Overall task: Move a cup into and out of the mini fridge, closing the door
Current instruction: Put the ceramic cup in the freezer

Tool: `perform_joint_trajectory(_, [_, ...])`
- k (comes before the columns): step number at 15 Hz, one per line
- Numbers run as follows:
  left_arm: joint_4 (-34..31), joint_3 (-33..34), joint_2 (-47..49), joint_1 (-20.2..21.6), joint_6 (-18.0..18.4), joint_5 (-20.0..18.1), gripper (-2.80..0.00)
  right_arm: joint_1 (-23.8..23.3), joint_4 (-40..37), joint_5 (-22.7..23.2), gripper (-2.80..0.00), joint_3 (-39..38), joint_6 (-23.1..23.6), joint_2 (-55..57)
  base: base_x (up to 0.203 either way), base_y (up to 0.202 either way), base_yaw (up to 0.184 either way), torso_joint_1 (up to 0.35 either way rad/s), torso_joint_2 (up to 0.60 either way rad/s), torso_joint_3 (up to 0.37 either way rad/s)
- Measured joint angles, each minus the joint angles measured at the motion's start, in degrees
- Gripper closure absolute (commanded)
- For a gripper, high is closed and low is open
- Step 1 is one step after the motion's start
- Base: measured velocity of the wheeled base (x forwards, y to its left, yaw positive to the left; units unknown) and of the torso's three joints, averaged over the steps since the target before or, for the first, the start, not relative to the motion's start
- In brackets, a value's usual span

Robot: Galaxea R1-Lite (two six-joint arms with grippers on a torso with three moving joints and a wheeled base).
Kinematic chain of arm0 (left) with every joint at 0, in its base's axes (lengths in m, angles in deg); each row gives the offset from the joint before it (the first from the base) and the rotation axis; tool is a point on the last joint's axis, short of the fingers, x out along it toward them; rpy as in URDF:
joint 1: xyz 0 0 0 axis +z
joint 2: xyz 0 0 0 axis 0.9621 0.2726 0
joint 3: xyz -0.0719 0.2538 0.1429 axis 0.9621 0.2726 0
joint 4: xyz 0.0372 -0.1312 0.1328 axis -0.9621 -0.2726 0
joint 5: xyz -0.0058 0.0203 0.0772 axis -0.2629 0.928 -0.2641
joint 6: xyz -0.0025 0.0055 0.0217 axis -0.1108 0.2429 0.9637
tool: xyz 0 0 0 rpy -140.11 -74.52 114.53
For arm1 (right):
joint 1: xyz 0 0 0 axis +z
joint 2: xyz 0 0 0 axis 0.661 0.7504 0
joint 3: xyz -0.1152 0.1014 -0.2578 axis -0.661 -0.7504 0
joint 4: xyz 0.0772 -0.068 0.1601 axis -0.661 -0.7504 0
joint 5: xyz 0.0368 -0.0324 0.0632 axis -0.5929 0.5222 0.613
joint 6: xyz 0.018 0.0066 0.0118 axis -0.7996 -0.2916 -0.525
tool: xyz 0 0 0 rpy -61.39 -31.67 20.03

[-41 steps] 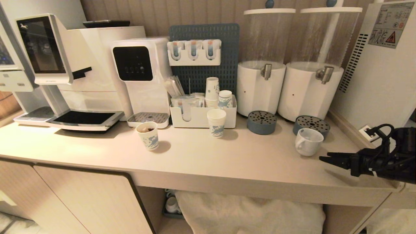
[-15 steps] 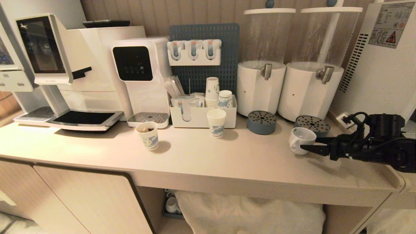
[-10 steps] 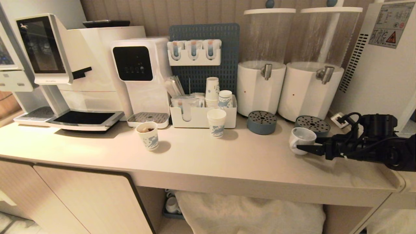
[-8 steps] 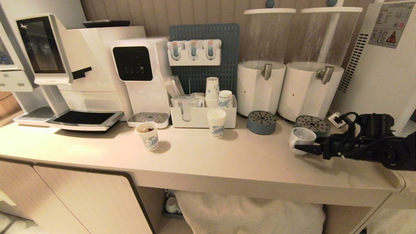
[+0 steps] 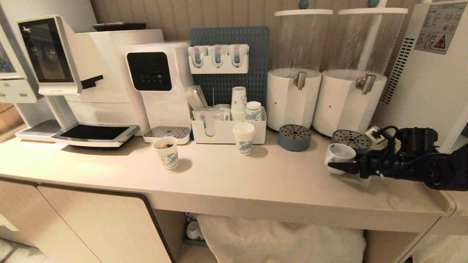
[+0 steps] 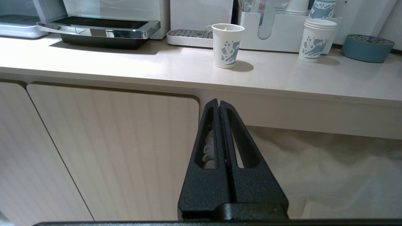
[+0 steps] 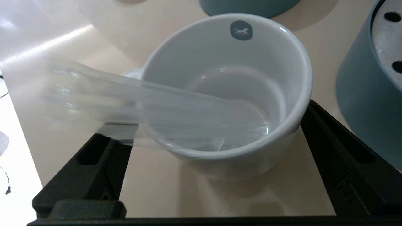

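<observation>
2 spread fingers of the level right claw [image 5: 338, 165] straddle the cup [image 5: 339, 157]; left claw [image 6: 219, 105] closed.

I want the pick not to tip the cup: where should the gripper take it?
Across the body, from the fridge side: the cup stands upright, its handle faces away, and the open right gripper already straddles its round wall. A clear spoon rests inside.

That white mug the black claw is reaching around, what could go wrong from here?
Three risks, as guesses. The mug holds a clear plastic spoon that sticks out over the rim on the handle side; the open right gripper could catch it or flip it out. The blue drip tray stands close behind the mug, so a finger might bump it. The mug looks smooth and rounded, so an off-centre squeeze may slide or tip it on the counter.
</observation>
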Motion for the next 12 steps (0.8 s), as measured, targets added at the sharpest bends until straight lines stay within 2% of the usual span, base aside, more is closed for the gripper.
perform_joint_trajectory(7, [0.2, 0.0, 0.0, 0.0, 0.2, 0.0, 0.0, 0.0, -0.5, -0.3, -2.8, 1.7, 0.0, 1.2, 0.0, 0.0, 0.0, 0.0, 0.0, 0.0])
perform_joint_trajectory(8, [0.2, 0.0, 0.0, 0.0, 0.3, 0.0, 0.0, 0.0, -0.4, -0.4, 0.0, 1.9, -0.1, 1.3, 0.0, 0.0, 0.0, 0.0, 0.0, 0.0])
perform_joint_trajectory(12, [0.3, 0.0, 0.0, 0.0, 0.3, 0.0, 0.0, 0.0, 0.0, -2.4, 0.0, 2.3, -0.2, 1.7, 0.0, 0.0, 0.0, 0.0, 0.0, 0.0])
